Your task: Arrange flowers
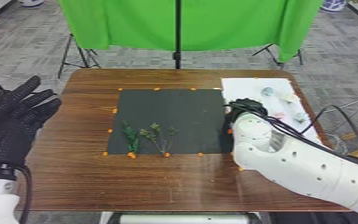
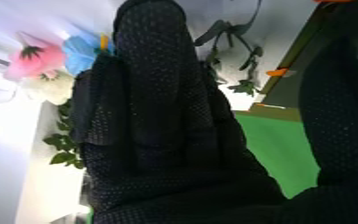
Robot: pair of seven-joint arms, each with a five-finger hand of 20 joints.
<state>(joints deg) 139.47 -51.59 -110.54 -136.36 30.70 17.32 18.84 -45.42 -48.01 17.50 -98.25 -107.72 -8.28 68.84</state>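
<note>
My right hand [image 1: 246, 106] is over the border between the black mat [image 1: 171, 110] and the white sheet [image 1: 238, 86]. In the right wrist view, the same hand [image 2: 158, 115] has straight fingers, its thumb held apart. Beside the fingers there are a pink flower [image 2: 35, 61], a blue flower [image 2: 79, 54] and a cream flower [image 2: 51, 89]; a leafy sprig [image 2: 245, 50] shows between fingers and thumb. Two green sprigs, one dense [image 1: 131, 137] and one branching [image 1: 160, 139], lie on the mat's near left part. Left of the table, my left hand [image 1: 14, 120] is open, fingers spread.
Orange markers [image 1: 110, 131] line the mat on the brown table [image 1: 158, 185]. Small pale flowers [image 1: 288, 97] lie on the sheet at the right. Black cables [image 1: 286, 131] run along the right arm. A green cloth [image 1: 131, 30] hangs behind the table.
</note>
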